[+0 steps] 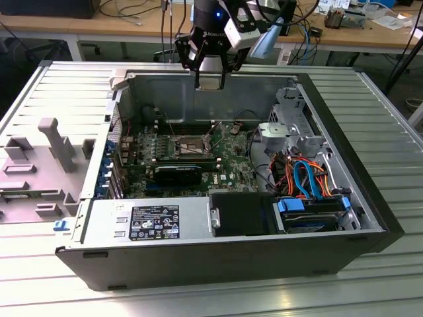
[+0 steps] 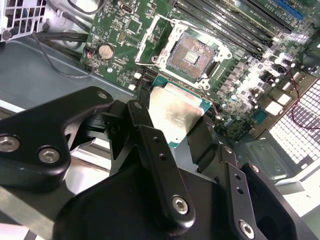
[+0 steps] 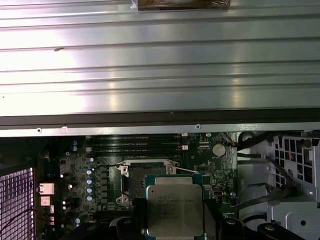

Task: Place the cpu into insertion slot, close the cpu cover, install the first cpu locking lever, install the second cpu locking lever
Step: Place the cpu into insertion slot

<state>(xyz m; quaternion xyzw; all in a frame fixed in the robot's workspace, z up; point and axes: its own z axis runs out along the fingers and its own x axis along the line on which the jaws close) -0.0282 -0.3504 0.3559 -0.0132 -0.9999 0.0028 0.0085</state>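
1. In the exterior view the gripper [image 1: 211, 82] hangs over the far wall of the open computer case [image 1: 198, 257]. The cpu [image 1: 210, 78] is up in the air between its fingers, well above the motherboard [image 1: 231, 158] and apart from the insertion slot [image 1: 190, 144].
2. The second wrist view shows the grip from close up: black fingers [image 2: 145, 131] are clamped on opposite edges of the cpu [image 2: 176, 111]. Its grey metal top catches the light and a green rim shows along the sides.
3. That same view shows the insertion slot [image 2: 192, 52] bare, its dark centre uncovered. The cpu cover [image 2: 148, 41] appears swung up at one side of it; I cannot tell its exact tilt.
4. In the first wrist view the held cpu [image 3: 175, 210] lies in front of the insertion slot [image 3: 131, 177] and hides part of it. The memory slots [image 3: 135, 146] run just beyond, and past the case wall lies the ribbed metal table [image 3: 150, 65].
5. A round coin battery [image 2: 105, 50] sits on the board near the slot — visible in both wrist views.
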